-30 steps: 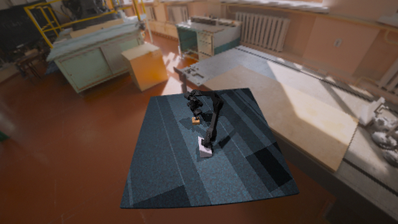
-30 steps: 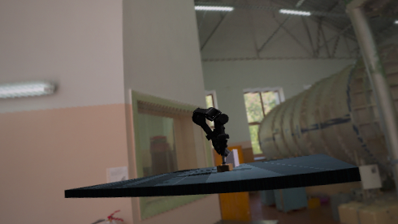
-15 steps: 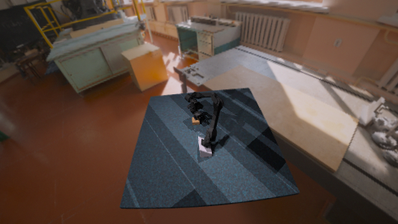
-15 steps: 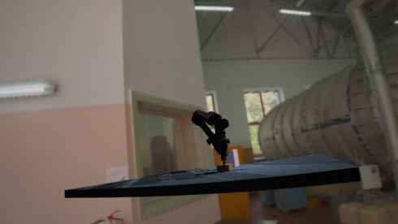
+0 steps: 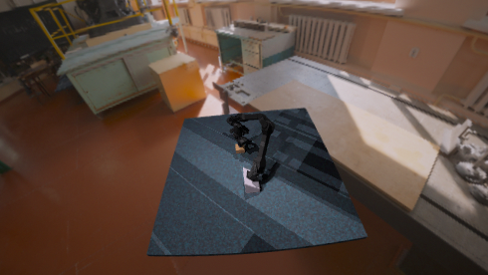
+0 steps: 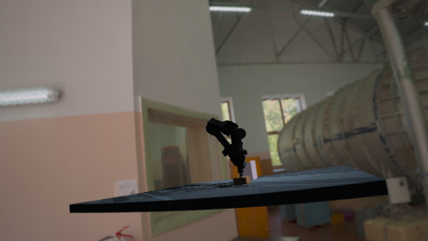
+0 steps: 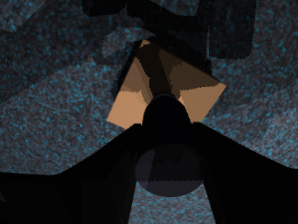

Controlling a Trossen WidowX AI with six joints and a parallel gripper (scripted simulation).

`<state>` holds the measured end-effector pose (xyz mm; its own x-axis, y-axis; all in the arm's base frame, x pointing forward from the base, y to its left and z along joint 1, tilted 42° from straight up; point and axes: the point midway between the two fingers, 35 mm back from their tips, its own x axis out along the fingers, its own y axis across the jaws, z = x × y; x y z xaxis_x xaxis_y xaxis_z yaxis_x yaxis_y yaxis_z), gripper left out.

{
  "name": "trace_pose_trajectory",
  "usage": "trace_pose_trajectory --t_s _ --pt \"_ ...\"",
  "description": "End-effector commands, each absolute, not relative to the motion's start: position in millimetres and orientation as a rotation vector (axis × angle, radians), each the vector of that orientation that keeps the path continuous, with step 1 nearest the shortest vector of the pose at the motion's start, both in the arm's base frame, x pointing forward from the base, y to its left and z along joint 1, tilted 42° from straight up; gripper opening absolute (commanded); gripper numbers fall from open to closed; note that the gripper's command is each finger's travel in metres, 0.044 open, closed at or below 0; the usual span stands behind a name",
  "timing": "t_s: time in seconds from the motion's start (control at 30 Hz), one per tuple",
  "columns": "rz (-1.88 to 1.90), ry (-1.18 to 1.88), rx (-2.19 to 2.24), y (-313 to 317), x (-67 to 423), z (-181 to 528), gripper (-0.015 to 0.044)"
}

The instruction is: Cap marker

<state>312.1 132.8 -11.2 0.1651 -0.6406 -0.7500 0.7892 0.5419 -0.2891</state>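
Observation:
A tan holder block (image 5: 240,151) (image 6: 241,180) (image 7: 136,92) stands on the dark table (image 5: 209,209) (image 6: 306,185). A dark marker (image 7: 156,70) stands upright in it. My gripper (image 5: 244,143) (image 6: 239,171) (image 7: 166,129) hangs straight above the block and is shut on the dark round cap (image 7: 166,163). In the wrist view the cap sits in line with the marker and covers its upper end. I cannot tell how far down the cap sits on the marker.
The arm's white base (image 5: 251,185) stands on the table just in front of the block. A large wooden board (image 5: 368,144) lies beside the table on the right. Workshop benches and a yellow box (image 5: 179,82) stand far behind.

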Motion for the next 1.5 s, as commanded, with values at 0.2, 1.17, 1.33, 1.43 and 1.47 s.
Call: trace_pose_trajectory --t_s 0.2,1.17,1.33,1.43,1.47 --pt "-1.026 0.963 0.184 133.0 312.3 -11.1 0.0341" --pt "-0.452 1.36 -0.639 178.1 301.1 35.8 0.0125" --pt "-0.41 1.378 -0.691 177.9 301.3 35.2 0.0" --pt "-0.41 1.378 -0.691 177.9 301.3 35.2 0.0" --pt "-0.41 1.378 -0.691 177.9 301.3 35.2 0.0"
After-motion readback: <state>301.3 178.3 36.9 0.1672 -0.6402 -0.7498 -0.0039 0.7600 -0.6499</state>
